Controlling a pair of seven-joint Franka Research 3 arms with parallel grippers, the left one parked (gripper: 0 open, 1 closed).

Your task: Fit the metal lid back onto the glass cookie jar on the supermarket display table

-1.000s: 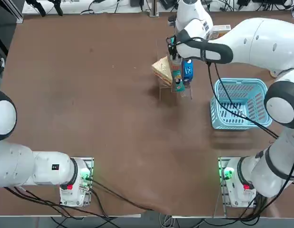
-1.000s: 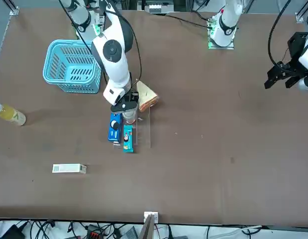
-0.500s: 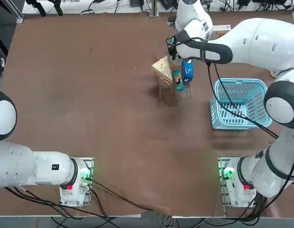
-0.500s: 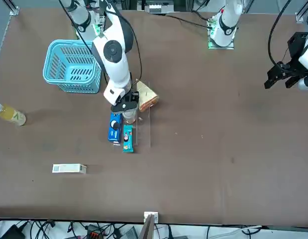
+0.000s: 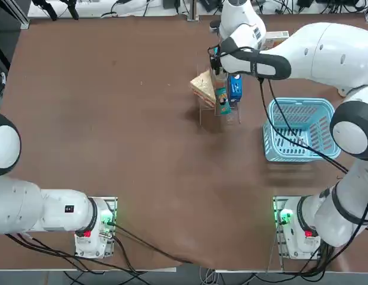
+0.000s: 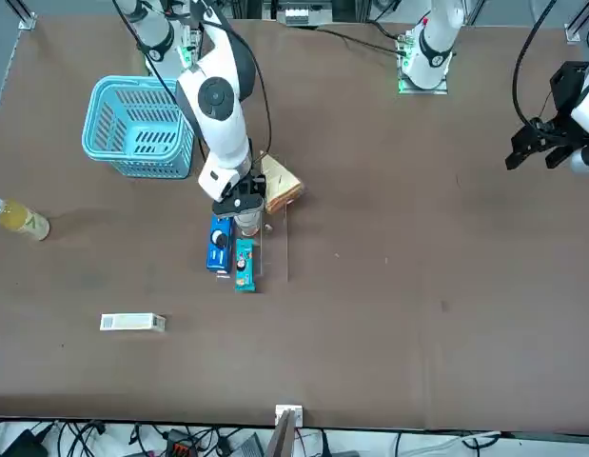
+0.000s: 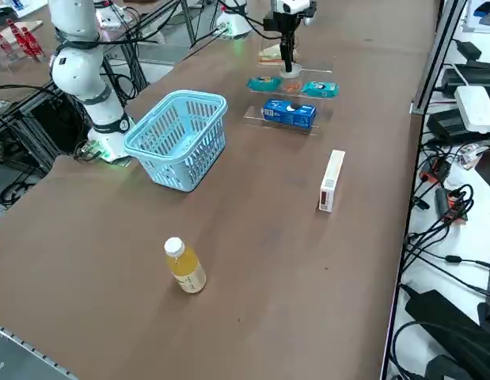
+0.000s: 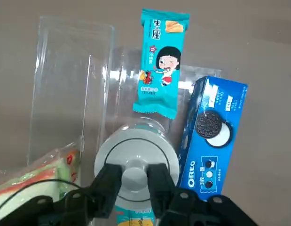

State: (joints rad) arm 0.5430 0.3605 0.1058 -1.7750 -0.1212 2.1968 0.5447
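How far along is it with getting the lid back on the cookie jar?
Nearly done, it seems. The metal lid already sits on the glass cookie jar in the clear rack. The right gripper is at the lid's centre knob, fingers beside it. Left: let go fully and lift clear.

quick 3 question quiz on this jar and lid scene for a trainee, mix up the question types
1. True or false: the metal lid lies in the blue basket.
2. What lies right beside the glass cookie jar in the clear rack? A) blue cookie box B) yellow drink bottle C) white carton
3. Fill in: the right gripper sits directly over the ___.

Key: 1 false, the lid is at the jar's mouth; 2 A; 3 metal lid.
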